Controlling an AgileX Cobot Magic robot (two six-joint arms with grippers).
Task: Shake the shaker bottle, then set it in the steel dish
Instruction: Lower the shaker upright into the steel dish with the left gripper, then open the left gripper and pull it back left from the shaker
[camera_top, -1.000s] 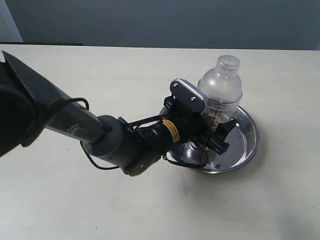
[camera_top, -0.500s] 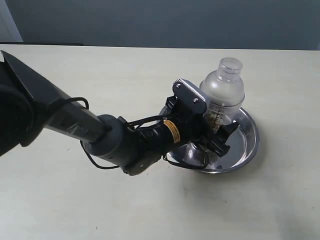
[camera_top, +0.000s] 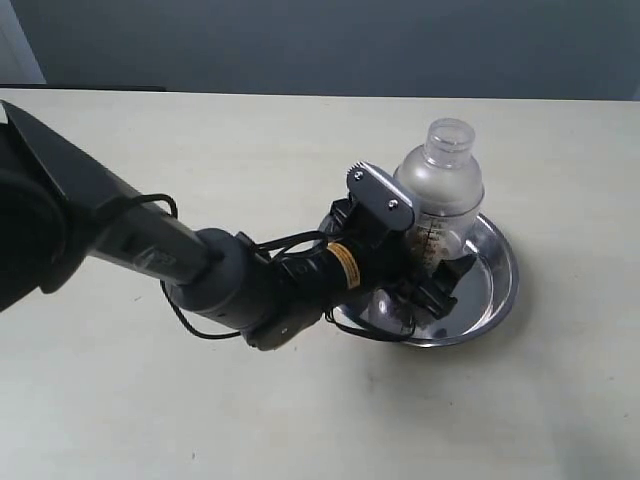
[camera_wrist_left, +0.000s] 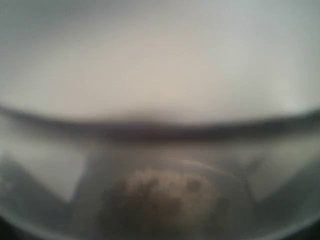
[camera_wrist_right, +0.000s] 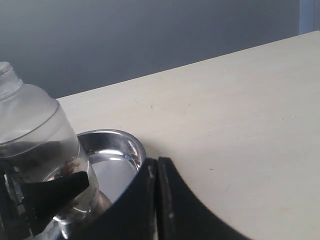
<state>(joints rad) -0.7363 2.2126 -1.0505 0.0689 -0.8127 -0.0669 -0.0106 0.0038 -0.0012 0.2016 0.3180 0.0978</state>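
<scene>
L gripper (camera_top: 432, 265) holds shaker bottle (camera_top: 438, 185) in steel dish (camera_top: 495, 285)

Jaws closed on bottle's lower body. Bottle upright, base w/in dish rim; contact w/ pan floor unclear. R gripper (camera_wrist_right: 157, 200): fingers pressed together, nothing btw them.

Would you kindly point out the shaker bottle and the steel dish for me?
shaker bottle (camera_top: 438, 185), exterior view, on its frosted domed shoulder.
steel dish (camera_top: 505, 268), exterior view, on its bare sloped rim.

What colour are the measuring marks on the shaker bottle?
Black, on the frosted side of the shaker bottle; best seen in the exterior view.
</scene>
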